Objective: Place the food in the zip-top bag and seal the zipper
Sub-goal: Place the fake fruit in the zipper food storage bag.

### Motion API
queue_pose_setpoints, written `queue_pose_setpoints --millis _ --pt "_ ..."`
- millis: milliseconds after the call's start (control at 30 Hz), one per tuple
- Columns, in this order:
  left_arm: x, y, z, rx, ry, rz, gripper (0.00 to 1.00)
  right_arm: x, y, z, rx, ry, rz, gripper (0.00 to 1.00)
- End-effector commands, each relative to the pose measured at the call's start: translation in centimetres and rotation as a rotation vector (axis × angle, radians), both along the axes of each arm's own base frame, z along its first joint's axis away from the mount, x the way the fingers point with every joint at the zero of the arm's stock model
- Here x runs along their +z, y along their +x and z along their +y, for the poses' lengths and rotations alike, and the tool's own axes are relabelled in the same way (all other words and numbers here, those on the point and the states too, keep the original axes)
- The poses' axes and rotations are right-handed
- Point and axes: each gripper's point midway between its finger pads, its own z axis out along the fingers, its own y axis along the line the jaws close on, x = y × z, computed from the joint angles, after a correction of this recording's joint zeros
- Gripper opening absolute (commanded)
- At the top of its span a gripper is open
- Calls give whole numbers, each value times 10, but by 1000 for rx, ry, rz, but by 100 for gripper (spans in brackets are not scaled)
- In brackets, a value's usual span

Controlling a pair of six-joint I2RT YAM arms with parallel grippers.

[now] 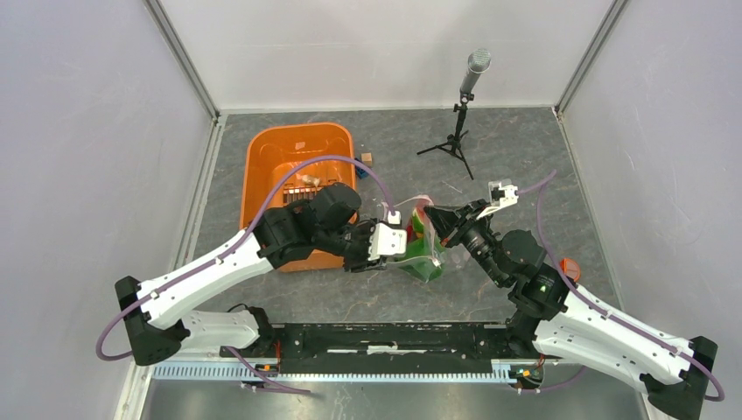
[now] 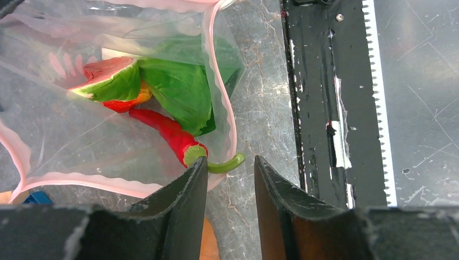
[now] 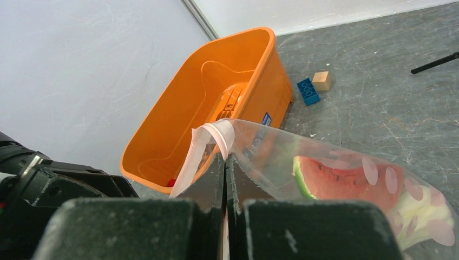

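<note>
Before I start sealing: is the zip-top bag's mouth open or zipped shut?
Open. The zipper strips curve apart around a wide gap, and the red chilli has its green stem poking out past the edge.

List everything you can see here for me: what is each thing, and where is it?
zip-top bag: one, clear, between the two arms, mouth open
zipper: one, pale pink, along the bag's mouth
watermelon slice: one, red and green, inside the bag
leafy vegetable: one, green, inside the bag beside the watermelon slice
chilli: one, red with green stem, inside the bag, stem end at the mouth
orange tub: one, orange, left of the bag
blue block: one, blue, on the table beside the tub
wooden block: one, tan, next to the blue block
microphone: one, grey on black tripod, far side
table: one, grey marbled
left end effector: one, black, open, at the bag's mouth
right end effector: one, black, shut on the zipper
</note>
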Motion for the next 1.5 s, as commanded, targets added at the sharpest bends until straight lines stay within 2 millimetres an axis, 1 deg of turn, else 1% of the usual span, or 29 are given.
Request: queue_pose_setpoints --millis 0,33,300,367,500,600,667,900,1000,1100,1200,1333,1400,1467 --pt "4 2 -6 -30 2 -41 43 11 0 -2 -2 23 -28 0" --pt "4 2 -6 -29 2 -42 42 11 -1 -2 -2 24 -29 0" --pt "5 9 -3 7 16 -73 27 11 -1 -3 -6 23 -31 0" --pt "4 9 -3 6 18 -72 22 12 -1 -3 -4 26 -31 0" --pt "3 8 -4 3 17 -68 14 11 -1 -4 -8 26 -30 0" --pt "8 8 -4 2 6 -74 9 10 -1 -4 -6 22 -28 0" --pt "16 9 -5 19 -22 -82 6 10 -1 -4 -6 22 -28 0" --pt "45 4 -2 23 -105 -102 4 7 -2 -4 -3 18 -23 0" --pt "53 2 1 29 -129 -107 2 6 -2 -4 -4 15 -21 1" --pt "55 3 3 43 -135 -114 2 5 -2 -2 3 13 -19 0" --pt "55 15 -4 126 -158 -98 2 7 -4 1 24 14 -26 0" --pt "65 36 -29 271 -286 -32 2 10 -7 9 66 16 -39 0" --pt "61 37 -40 284 -301 14 2 12 -8 14 87 13 -44 0" --pt "48 39 -48 293 -279 57 2 14 -9 16 101 10 -49 0"
